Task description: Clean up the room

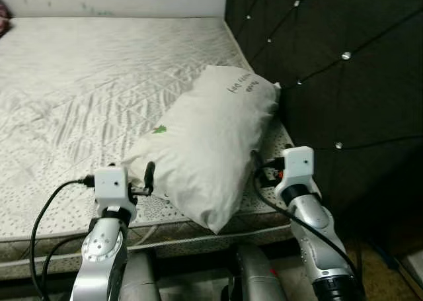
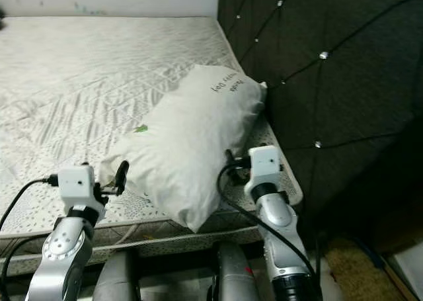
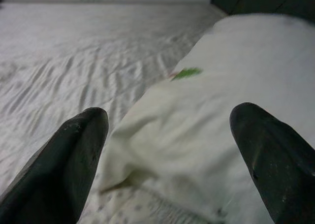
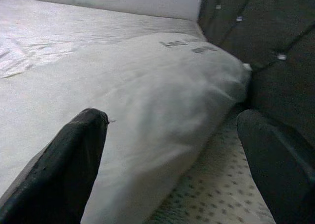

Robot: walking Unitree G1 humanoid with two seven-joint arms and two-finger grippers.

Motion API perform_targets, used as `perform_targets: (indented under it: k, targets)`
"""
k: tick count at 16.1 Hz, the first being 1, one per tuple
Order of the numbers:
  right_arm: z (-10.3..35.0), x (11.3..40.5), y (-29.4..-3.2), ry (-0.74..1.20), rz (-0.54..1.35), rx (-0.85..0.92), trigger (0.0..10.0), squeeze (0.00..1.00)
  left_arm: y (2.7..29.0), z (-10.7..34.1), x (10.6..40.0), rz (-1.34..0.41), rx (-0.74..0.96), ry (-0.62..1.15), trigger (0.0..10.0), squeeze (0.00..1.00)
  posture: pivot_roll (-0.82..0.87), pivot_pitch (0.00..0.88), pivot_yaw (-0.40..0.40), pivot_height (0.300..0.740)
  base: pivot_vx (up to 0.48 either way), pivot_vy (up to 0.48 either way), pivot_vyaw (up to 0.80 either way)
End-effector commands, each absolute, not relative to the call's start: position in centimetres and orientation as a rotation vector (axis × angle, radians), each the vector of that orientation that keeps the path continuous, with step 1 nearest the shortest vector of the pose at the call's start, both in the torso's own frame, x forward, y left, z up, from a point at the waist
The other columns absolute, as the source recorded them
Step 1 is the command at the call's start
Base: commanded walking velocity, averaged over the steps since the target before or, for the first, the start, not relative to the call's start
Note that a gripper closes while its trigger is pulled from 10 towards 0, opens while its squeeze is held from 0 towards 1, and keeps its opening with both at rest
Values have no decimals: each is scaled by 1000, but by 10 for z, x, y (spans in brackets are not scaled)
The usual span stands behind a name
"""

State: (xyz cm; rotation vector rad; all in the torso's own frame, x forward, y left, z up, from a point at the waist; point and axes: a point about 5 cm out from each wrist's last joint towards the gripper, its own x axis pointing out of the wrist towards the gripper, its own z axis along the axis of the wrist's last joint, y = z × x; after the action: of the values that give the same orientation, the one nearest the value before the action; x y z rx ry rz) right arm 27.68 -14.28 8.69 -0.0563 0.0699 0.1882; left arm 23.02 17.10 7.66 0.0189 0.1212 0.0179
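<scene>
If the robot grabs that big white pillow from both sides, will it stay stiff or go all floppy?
Probably floppy: the pillow looks puffy and creased, so its middle would likely sag. It seems light for its size. With the left gripper and right gripper both open beside it, the smooth cover might slip on the mattress.

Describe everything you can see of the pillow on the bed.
The pillow is plump and off-white, in soft cloth, with dark script printed near its far end and a small green mark on its side. It lies aslant on the quilted mattress, its far end against the dark tufted headboard, its near corner overhanging the bed edge. The open left hand and right hand flank it.
</scene>
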Motion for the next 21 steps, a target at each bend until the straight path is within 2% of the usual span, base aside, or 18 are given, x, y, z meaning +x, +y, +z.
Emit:
perform_targets:
  k: [1,7,9,11,15,17,21]
  targets:
    - [88,278,-142,69,202,-56,10000,0,175,77,227,36,37,137,10000,0,22,0,-49,599,0,0,0]
    - [73,286,-130,172,298,-100,10000,0,190,72,220,105,91,174,10000,0,76,0,-64,529,0,0,0]
    - [63,287,-121,248,371,-125,10000,0,199,70,211,135,105,188,10000,0,90,0,-69,529,0,0,0]
    - [58,286,-107,321,576,-110,10000,0,205,74,204,168,119,165,10000,0,104,0,-73,529,0,0,0]
    - [56,285,-97,394,751,-73,10000,0,201,76,211,159,116,151,10000,0,112,0,-79,529,0,0,0]
    - [56,292,-90,393,764,-80,10000,0,200,76,211,150,117,154,10000,0,116,0,-77,529,0,0,0]
    - [67,315,-78,389,638,-97,10000,0,203,76,204,163,128,168,10000,0,141,0,-82,529,0,0,0]
